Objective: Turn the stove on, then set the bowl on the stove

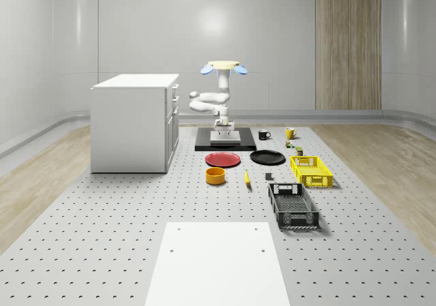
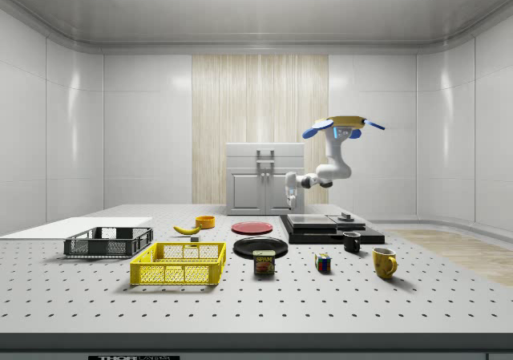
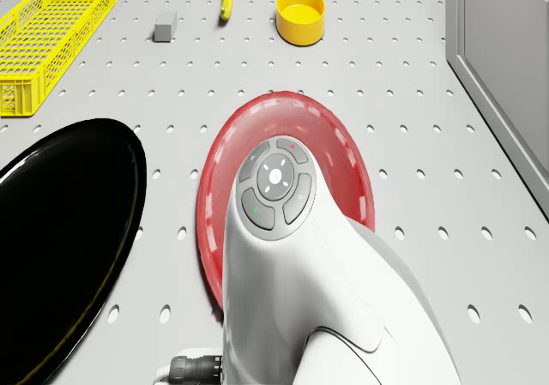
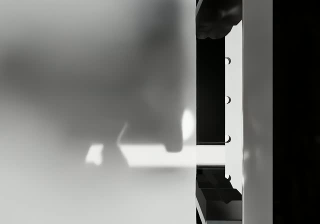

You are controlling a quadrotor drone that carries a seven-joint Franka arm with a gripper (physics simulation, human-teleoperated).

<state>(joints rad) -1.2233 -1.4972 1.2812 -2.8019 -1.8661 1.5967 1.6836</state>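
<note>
The black stove (image 1: pixel 225 141) lies flat on the table behind the plates, with a small knob (image 2: pixel 346 216) on its top. The yellow bowl (image 1: pixel 215 176) stands upright on the table in front of the red plate, well away from the gripper; it also appears in the drone view (image 3: pixel 300 14) and the side view (image 2: pixel 205 221). The drone (image 1: pixel 223 66) hovers above the stove. Its arm bends down, and the gripper (image 1: pixel 223 130) hangs just over the stove's edge (image 2: pixel 290 204) nearest the red plate. In the wrist view the gripper (image 4: pixel 215 104) is open with nothing between its fingers.
A red plate (image 1: pixel 223 159) and a black plate (image 1: pixel 267 157) lie in front of the stove. A white cabinet (image 1: pixel 133 122) stands at the whole-scene view's left. A yellow basket (image 1: pixel 311 170), a black basket (image 1: pixel 292 205), a banana (image 1: pixel 246 177) and two mugs (image 1: pixel 263 134) sit to the right.
</note>
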